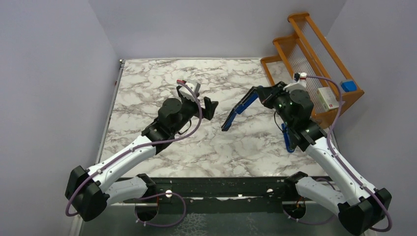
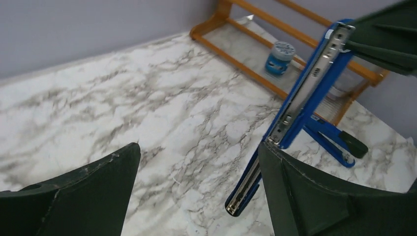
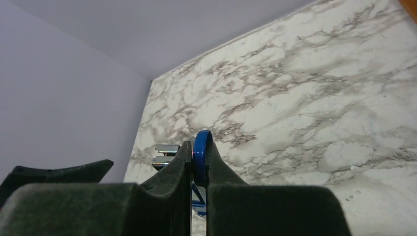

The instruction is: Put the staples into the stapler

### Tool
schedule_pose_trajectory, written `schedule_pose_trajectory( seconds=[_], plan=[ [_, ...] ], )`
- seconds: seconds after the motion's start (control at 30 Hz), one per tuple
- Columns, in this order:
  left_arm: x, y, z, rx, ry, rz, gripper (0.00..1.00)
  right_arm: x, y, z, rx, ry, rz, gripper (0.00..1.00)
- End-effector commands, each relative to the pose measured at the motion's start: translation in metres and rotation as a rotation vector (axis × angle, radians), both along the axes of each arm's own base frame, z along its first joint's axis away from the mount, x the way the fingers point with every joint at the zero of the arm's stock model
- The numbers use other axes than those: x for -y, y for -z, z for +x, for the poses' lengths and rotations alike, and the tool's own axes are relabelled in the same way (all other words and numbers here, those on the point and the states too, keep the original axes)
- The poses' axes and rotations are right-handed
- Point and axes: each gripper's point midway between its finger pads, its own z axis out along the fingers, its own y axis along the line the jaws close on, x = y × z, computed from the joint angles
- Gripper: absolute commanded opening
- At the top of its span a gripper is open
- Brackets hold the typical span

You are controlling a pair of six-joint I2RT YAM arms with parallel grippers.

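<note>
White-grey marble tabletop (image 1: 142, 93); pale lilac walls (image 1: 49, 73); wooden rack (image 1: 307, 59) far right corner.

blue stapler (image 1: 240, 110) hangs tilted over the marble bench (image 1: 147, 88), its 1 o'clock end clamped in the right fingers (image 1: 266, 94); left fingers (image 1: 211, 106) sit at its 9 o'clock, not touching.
</note>
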Motion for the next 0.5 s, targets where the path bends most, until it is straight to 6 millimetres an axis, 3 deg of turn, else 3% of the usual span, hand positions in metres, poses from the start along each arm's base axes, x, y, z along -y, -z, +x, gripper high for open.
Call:
schedule_pose_trajectory(
  seconds=[0.0, 0.1, 0.17, 0.3, 0.47],
  plan=[
    [0.027, -0.051, -0.038, 0.401, 0.364, 0.142, 0.93, -0.033, -0.076, -0.018, 0.216, -0.220, 0.062, 0.01],
    [0.046, -0.051, -0.088, 0.490, 0.679, 0.133, 0.82, -0.042, -0.086, -0.025, 0.242, -0.287, 0.075, 0.01],
    [0.052, -0.048, -0.102, 0.479, 0.772, 0.112, 0.75, -0.049, -0.090, -0.031, 0.258, -0.335, 0.085, 0.01],
    [0.057, -0.037, -0.097, 0.439, 0.777, 0.110, 0.64, -0.057, -0.096, -0.040, 0.282, -0.400, 0.096, 0.01],
    [0.064, -0.040, -0.089, 0.413, 0.769, 0.092, 0.63, -0.060, -0.098, -0.045, 0.308, -0.433, 0.100, 0.01]
  ],
)
